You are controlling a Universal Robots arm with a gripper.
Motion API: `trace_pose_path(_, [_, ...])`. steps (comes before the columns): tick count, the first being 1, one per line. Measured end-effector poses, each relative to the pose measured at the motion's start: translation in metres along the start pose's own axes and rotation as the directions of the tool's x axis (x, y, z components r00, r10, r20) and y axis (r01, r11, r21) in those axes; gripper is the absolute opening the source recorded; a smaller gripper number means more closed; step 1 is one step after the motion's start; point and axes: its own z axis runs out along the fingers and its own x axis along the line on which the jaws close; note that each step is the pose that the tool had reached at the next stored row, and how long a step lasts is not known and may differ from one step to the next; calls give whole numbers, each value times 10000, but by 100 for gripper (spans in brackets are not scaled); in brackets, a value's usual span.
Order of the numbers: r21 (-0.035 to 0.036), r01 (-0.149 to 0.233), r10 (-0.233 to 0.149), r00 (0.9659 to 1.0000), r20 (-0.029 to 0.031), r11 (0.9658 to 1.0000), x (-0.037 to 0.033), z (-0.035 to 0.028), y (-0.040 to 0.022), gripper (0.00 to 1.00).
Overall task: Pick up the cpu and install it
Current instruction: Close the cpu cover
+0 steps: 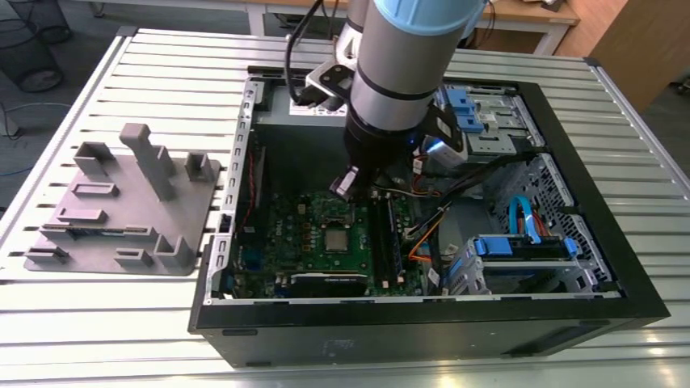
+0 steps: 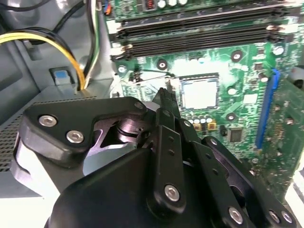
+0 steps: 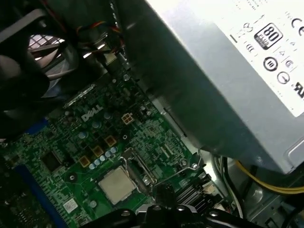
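The cpu (image 1: 338, 240) is a small silver square lying flat in its socket on the green motherboard (image 1: 313, 222), inside the open computer case. It also shows in both wrist views (image 2: 198, 94) (image 3: 116, 184). The hollow metal socket frame (image 3: 137, 167) stands tilted up beside it, with the thin wire lever (image 3: 190, 167) raised. My gripper (image 1: 345, 187) hangs just above the board, a little behind the socket. In the second wrist view its black links converge and the gripper (image 2: 163, 92) looks shut with nothing in it, its tip close to the socket's edge and apart from the cpu.
The grey power-supply box (image 3: 228, 71) sits close behind the socket. Yellow cables (image 2: 57, 47) run beside it. Memory slots (image 2: 199, 33) lie alongside the socket. A grey plastic tray (image 1: 119, 210) rests on the slatted table at the exterior view's left. Blue drive brackets (image 1: 518, 246) fill the case's right.
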Motion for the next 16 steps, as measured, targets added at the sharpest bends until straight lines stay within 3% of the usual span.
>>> trace_pose_path(7, [17,2,-1,10000,-25,10000,105,-10,-83,11])
trace_pose_path(16, [21,1,-1,10000,-30,10000,107,-4,-88,11])
